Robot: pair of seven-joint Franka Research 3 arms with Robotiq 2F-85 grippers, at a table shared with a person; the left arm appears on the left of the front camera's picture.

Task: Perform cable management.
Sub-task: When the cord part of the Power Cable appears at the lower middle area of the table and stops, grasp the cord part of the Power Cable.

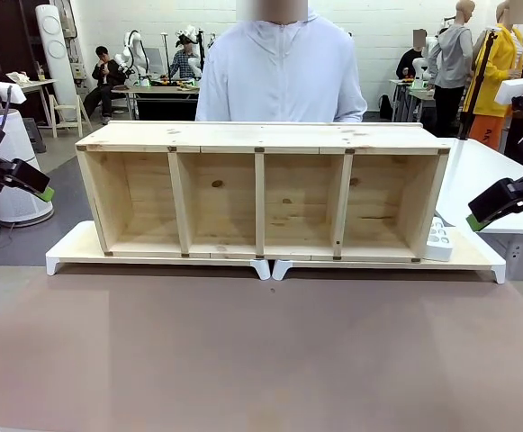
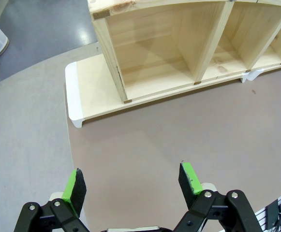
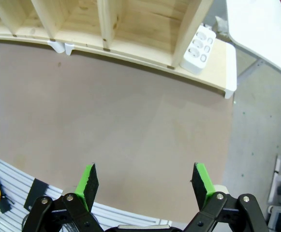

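The cable is out of view. My left gripper (image 1: 40,190) hangs at the table's left edge, off to the side of the wooden shelf (image 1: 261,137). In the left wrist view the left gripper (image 2: 133,186) is open above the brown tabletop (image 2: 179,140), nothing between its green pads. My right gripper (image 1: 475,217) hovers at the right edge, near the shelf's right end. Seen from its wrist, the right gripper (image 3: 145,181) is open and holds nothing.
The shelf has several open compartments and rests on low white-footed boards (image 1: 72,249). A white power strip (image 1: 438,239) (image 3: 199,46) leans at the shelf's right end. A person in a pale top (image 1: 281,76) stands behind the shelf. A white table (image 1: 486,175) is at right.
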